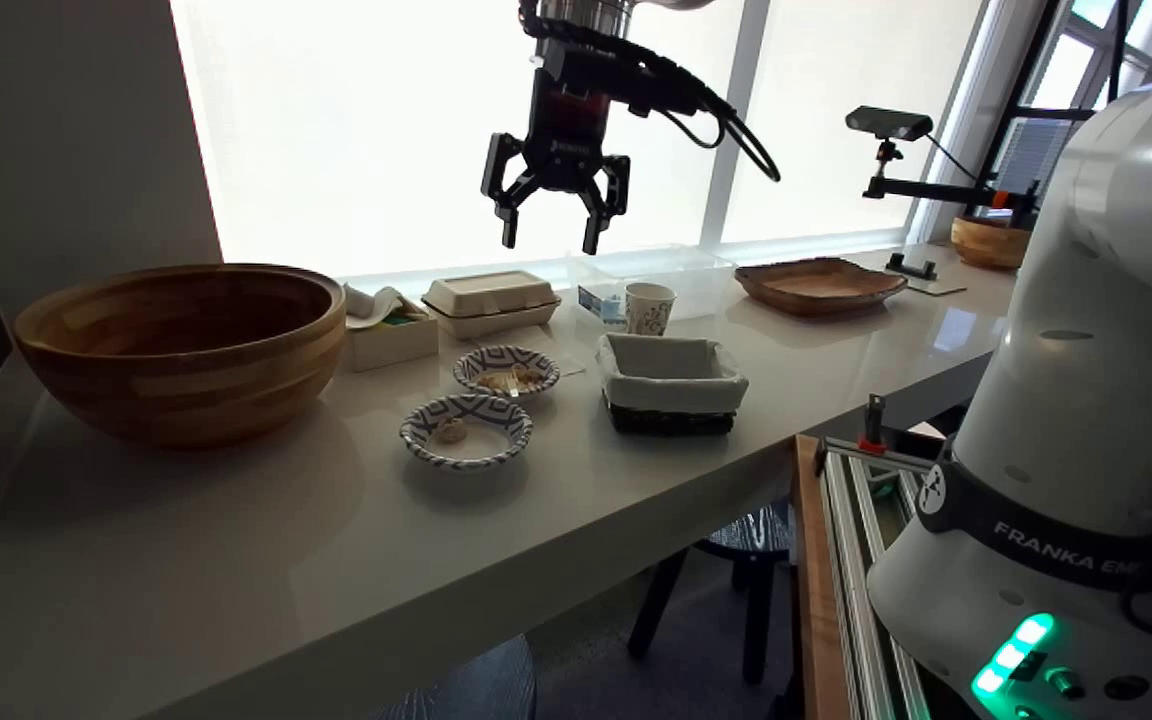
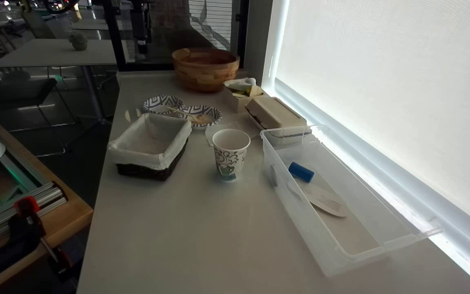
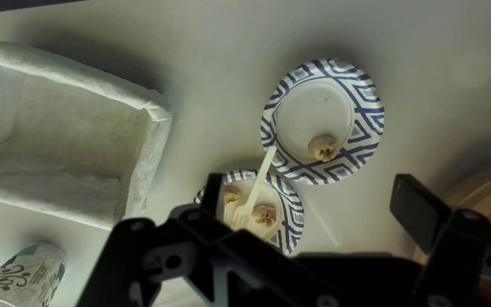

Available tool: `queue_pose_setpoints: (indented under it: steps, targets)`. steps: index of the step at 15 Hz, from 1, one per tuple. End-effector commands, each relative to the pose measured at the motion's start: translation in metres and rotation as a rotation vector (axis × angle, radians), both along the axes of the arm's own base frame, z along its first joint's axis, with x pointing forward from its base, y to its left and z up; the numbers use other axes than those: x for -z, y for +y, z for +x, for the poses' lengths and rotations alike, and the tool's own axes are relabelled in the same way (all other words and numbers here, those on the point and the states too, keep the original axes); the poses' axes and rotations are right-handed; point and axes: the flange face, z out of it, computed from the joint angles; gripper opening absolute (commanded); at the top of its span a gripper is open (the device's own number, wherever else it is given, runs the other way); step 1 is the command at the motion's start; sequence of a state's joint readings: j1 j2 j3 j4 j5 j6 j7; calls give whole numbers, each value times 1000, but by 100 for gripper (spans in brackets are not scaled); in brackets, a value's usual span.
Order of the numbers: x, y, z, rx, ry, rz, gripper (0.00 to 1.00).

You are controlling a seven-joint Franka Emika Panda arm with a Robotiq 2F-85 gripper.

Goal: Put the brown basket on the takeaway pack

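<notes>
The brown basket stands upright on the counter, not yet on the takeaway pack, which lies apart from it, close to the window. The coming move turns on where the basket lies from the pincer: well below it, and off to the side toward the robot's base. The pincer's fingers stand wide apart with nothing between them; the wrist view has them above the patterned dishes, with the basket out to the left. There its long axis runs roughly the same way as the line from fingertip to fingertip. As I judge it, the pincer must go across and down; turned as it is, it would suit pinching a short end wall, one finger inside and one out, while a long side would call for a turn of the wrist.

One end of the basket is cut off at the wrist view's left edge, and a white liner folded over the rim hides much of the brown sides. In an exterior view, the pack's lower part is partly behind the end wall of a clear tub. I cannot tell whether the pack's lid is fastened.
</notes>
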State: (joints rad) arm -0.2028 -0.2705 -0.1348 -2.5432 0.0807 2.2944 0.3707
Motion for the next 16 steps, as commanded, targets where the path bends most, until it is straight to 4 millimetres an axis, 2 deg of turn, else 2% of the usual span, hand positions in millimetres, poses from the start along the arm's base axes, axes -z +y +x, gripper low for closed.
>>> queue_pose_setpoints:
  steps: [1,4,8,13,16]
  targets:
    - [-1,0,0,0,1,0,100]
    - [-1,0,1,0,0,0,100]
    - [6,-8,6,134,-52,20,100]
    - [28,-12,0,364,-62,26,100]
    - [53,-17,-17,480,-21,23,100]
